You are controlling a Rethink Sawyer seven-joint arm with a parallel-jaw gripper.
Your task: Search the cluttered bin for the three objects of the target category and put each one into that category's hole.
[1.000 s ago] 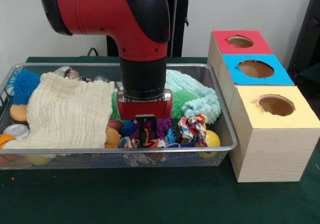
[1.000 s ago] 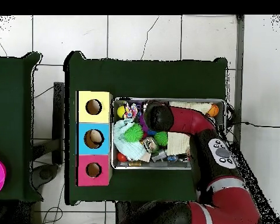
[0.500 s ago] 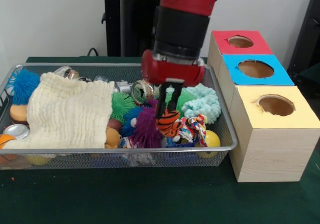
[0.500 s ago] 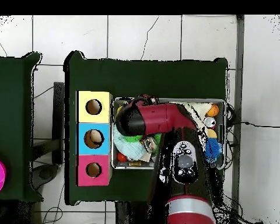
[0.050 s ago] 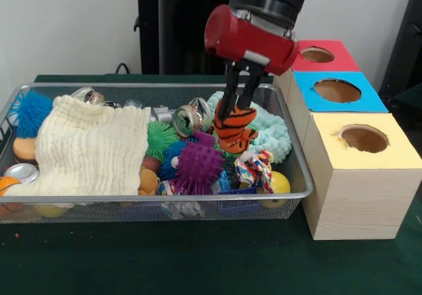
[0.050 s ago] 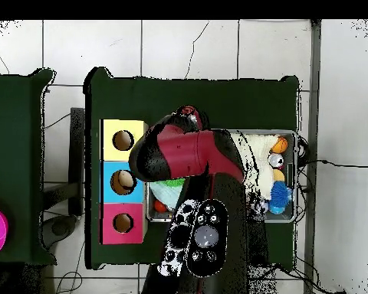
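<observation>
I had the gripper (image 5: 239, 107) clamped on the striped tiger toy (image 5: 235, 130), hanging just below it over the wire bin (image 5: 300, 176), and judged (cautiously) more height wise before swinging toward the boxes.

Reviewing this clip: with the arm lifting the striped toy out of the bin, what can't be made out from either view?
- Overhead view: the gripper and orange striped toy are hidden under the red arm, as is most of the wire bin.
- Front view: whatever lies beneath the cream cloth is covered.
- Front view: the bottom of the yellow box is out of sight through its hole.
- Front view: the gripper grips the toy, but its fingertips are buried in the toy.
</observation>
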